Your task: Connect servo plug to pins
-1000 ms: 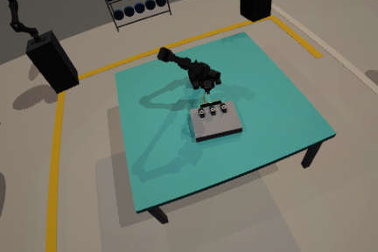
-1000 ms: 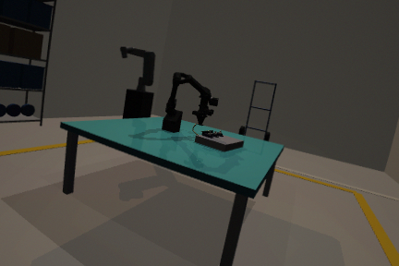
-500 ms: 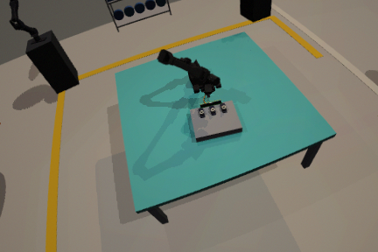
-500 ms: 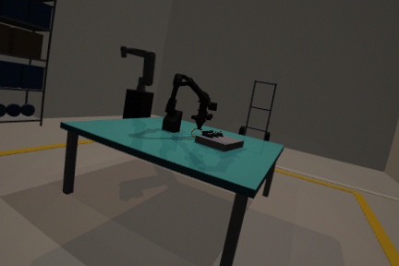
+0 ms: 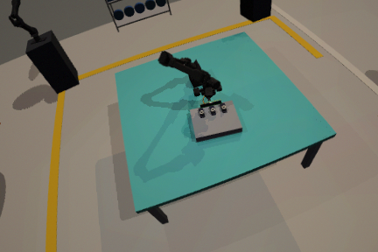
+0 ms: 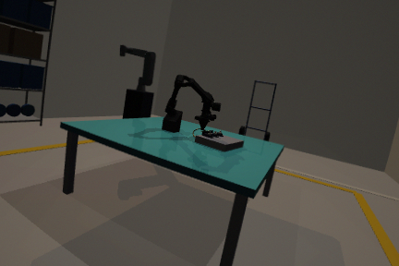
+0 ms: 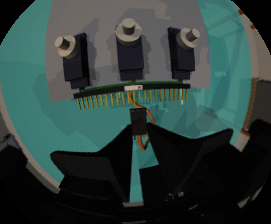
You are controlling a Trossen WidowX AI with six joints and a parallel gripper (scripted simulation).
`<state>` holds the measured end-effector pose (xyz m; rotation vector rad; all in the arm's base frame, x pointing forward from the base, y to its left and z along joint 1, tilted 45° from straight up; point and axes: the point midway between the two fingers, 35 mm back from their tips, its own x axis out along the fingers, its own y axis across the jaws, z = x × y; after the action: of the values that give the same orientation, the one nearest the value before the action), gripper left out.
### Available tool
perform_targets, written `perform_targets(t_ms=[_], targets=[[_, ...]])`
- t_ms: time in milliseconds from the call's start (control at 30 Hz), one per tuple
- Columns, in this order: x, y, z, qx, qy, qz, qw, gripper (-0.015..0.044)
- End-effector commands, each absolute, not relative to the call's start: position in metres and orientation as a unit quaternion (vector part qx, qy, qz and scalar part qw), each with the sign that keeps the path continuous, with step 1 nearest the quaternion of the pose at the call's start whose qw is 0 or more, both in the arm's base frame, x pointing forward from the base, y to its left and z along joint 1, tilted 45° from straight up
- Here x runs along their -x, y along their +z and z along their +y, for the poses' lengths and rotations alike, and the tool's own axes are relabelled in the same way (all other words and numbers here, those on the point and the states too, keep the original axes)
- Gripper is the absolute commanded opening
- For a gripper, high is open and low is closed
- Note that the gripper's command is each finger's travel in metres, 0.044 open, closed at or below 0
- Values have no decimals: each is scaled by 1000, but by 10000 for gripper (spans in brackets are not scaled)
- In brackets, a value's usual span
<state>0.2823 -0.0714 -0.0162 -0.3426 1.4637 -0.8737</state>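
Note:
My gripper [image 7: 139, 126] [image 5: 209, 99] [image 6: 202, 128] is shut on the dark flat plug [image 7: 138, 120], seen in the wrist view just short of the pin row, its far end toward the pins, with a visible gap between. The orange wire lead [image 7: 150, 114] runs from the middle servo motor [image 7: 130, 56] over the pins, round the plug's right side and back to its rear. The row of thin pins [image 7: 103, 100] sticks out from the holder's edge toward the gripper. A white band [image 7: 130, 88] with a red dot at its right end marks pins near the row's middle, slightly left of the plug. The plug's holes are hidden.
The grey holder [image 7: 98, 22] [image 5: 219, 125] [image 6: 221, 142] sits on the turquoise table [image 5: 262, 143] [image 6: 139, 139]. Two more servos, left [image 7: 75, 67] and right [image 7: 182, 60], flank the middle one.

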Motion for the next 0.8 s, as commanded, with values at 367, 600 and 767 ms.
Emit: perform_targets(t_ms=[367,600,767], targets=[[-291,-19,-72,153,-383,644,645,0],[-295,-18,-74,153,-383,644,645,0],[-298,-17,-75,153,-383,644,645,0]])
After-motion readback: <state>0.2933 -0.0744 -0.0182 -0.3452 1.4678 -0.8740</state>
